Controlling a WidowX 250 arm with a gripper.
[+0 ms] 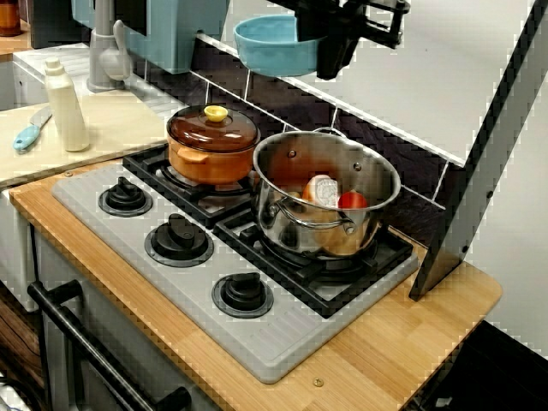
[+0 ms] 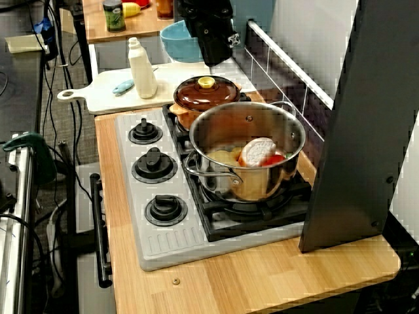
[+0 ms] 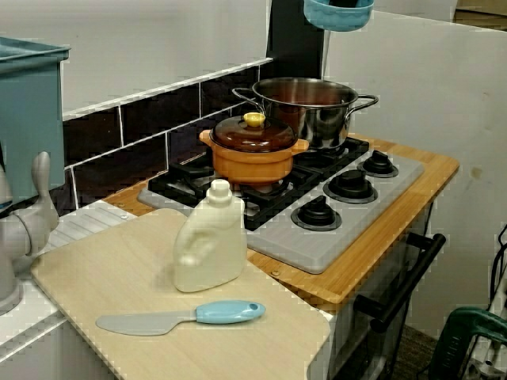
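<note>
Gripper [image 1: 328, 56] is pinching the rim of the bowl [image 1: 272, 47], which is hanging in the air above and behind the pot [image 1: 291, 218]. Lifting is done; the bowl is not yet resting anywhere. A casserole [image 1: 212, 150] is sitting just beside the pot.

Smooth plastic bowl [image 1: 265, 51]; shiny steel pot [image 1: 282, 224]

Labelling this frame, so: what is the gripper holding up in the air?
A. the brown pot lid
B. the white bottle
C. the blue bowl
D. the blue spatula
C: the gripper is closed on the blue bowl, which hangs clear above the stove.
</note>
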